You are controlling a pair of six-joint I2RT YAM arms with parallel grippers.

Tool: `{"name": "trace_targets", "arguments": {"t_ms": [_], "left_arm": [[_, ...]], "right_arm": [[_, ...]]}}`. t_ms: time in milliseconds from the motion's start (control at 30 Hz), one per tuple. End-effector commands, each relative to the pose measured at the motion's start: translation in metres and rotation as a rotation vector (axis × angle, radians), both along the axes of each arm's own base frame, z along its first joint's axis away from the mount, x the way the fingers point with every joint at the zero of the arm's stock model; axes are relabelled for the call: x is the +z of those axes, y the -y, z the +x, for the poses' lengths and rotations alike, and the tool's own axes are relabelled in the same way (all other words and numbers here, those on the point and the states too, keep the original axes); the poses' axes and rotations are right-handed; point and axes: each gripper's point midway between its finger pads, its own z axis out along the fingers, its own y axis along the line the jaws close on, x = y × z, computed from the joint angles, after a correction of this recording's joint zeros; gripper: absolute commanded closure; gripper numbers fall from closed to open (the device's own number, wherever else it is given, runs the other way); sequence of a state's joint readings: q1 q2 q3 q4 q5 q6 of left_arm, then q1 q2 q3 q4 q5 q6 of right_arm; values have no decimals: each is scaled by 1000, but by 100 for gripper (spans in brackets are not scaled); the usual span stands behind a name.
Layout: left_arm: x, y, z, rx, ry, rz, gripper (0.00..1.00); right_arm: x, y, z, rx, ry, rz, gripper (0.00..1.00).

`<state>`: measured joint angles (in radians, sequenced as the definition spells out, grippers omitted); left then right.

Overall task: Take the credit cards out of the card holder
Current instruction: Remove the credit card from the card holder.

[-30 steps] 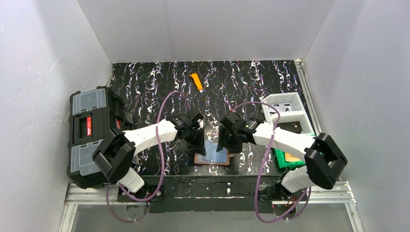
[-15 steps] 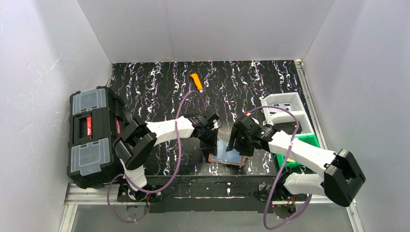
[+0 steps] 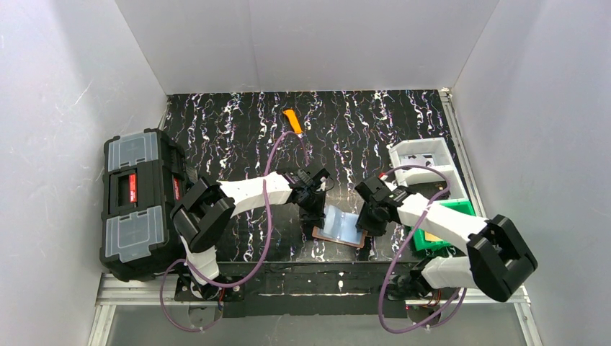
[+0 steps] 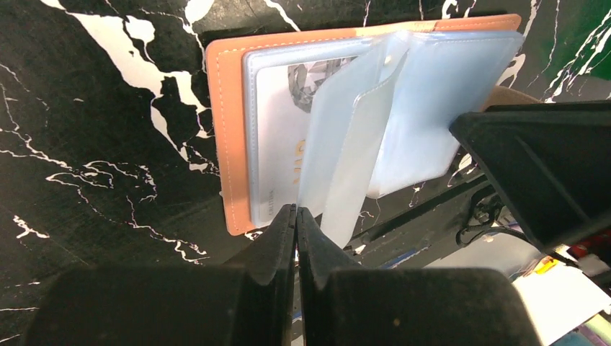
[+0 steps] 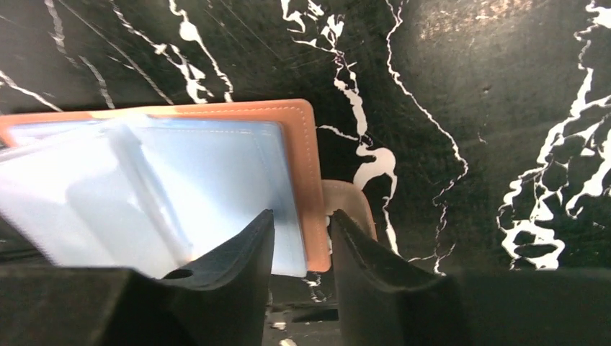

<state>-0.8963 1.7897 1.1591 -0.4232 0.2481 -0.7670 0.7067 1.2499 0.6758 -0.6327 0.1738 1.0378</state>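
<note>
- I see the card holder (image 3: 339,229) lying open on the black marbled table (image 3: 230,122), close to the front edge and between my 2 grippers.
- Its clear plastic sleeves (image 4: 411,94) fan up from the tan cover. 1 pale card (image 4: 277,151) sits inside the lowest sleeve, not yet out.
- My left gripper (image 4: 295,210) is closed, its fingertips pressed together right at the near edge of the sleeves. I cannot tell whether a sleeve is pinched.
- My right gripper (image 5: 301,215) has its jaws apart, with the cover's right edge in the gap and the small tab (image 5: 349,202) just beside it.
- A black toolbox (image 3: 137,202) stands far left, an orange knife (image 3: 292,121) lies at the back, and a white bin (image 3: 425,162) is on the right.
</note>
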Motion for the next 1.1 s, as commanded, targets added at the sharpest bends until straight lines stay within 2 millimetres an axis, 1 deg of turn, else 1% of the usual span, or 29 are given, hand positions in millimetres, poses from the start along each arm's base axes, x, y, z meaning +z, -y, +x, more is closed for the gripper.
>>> {"name": "trace_targets", "arguments": {"t_ms": [0,100,133,233,300,467,633,733,767,867,933,1033,1067], "left_arm": [[18,-6,1,22,45,-1,100],[25,-7,2,17,64,-16,100],[27,-7,2,14,72,-24,100],[38,2,4,-14,100,-88,100],[41,10,3,-45,101,-130,100],[29,18,2,-68,69,-140,100],[14,20,2,-64,44,-119,100],[5,23,6,-61,43,-107,100],[1,23,7,-60,37,-98,98],[-16,20,7,-44,9,-55,94],[-23,19,7,-32,-3,-38,90],[-20,20,7,-31,-6,-44,79],[-18,20,8,-33,0,-49,77]], "right_arm": [[-16,-3,5,11,-13,-13,64],[-23,-14,10,41,-32,-1,80],[-25,-21,14,56,-28,17,84],[-26,-40,20,104,-26,63,91],[-27,-51,25,129,-24,84,93],[-28,-66,31,165,-28,114,94],[-27,-70,33,185,-22,129,94],[-24,-71,32,189,-12,144,94],[-21,-71,32,189,-5,149,94],[-10,-70,33,186,19,165,89],[0,-69,35,182,46,170,86],[19,-67,37,179,87,181,80],[26,-67,38,180,101,185,78]]}}
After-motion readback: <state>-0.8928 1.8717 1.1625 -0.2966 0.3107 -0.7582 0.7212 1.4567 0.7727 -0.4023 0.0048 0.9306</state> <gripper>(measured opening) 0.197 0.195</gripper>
